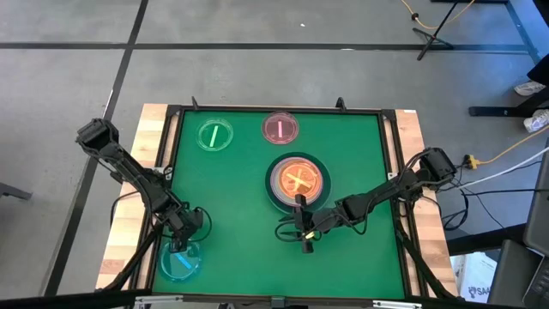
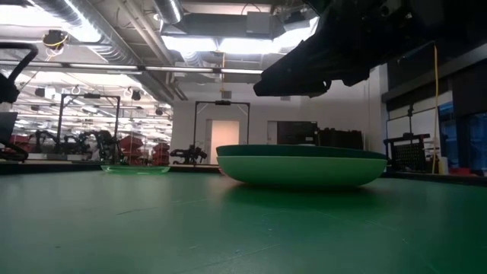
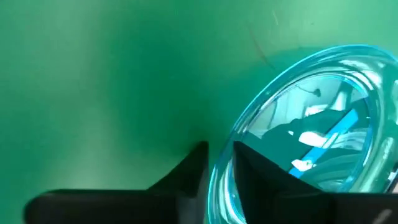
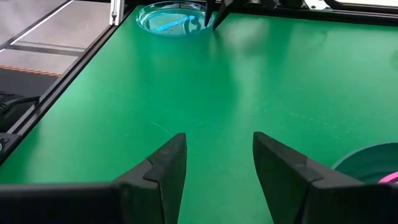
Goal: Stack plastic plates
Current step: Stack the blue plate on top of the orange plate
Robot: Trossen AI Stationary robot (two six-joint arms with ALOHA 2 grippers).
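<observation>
- From above, the green surface carries the plates spread out: a small translucent green plate at the far left, a small pink plate just right of it, and near the middle a stack — an amber plate on top of pink, sitting in a dark green rim.
- Same view: the small blue plate lies at the near left corner, and the left claw sits right at its far edge. The right claw hangs over bare green just on the near side of the stack, touching no plate.
- At surface height, the stack shows as a broad light green bowl shape with a darker green rim above it, standing flat on the surface. A dark arm hangs above it, clear of it. The translucent green plate shows as a thin sliver far off to the left.
- From the left wrist, the blue plate's rim passes between the two dark fingers — the left claw is closing on that rim, one finger outside, one inside.
- From the right wrist, the right claw's fingers stand apart with only bare green between them. The edge of the stack shows beside one finger, and the blue plate lies well apart at the corner, with the left claw at its rim.
</observation>
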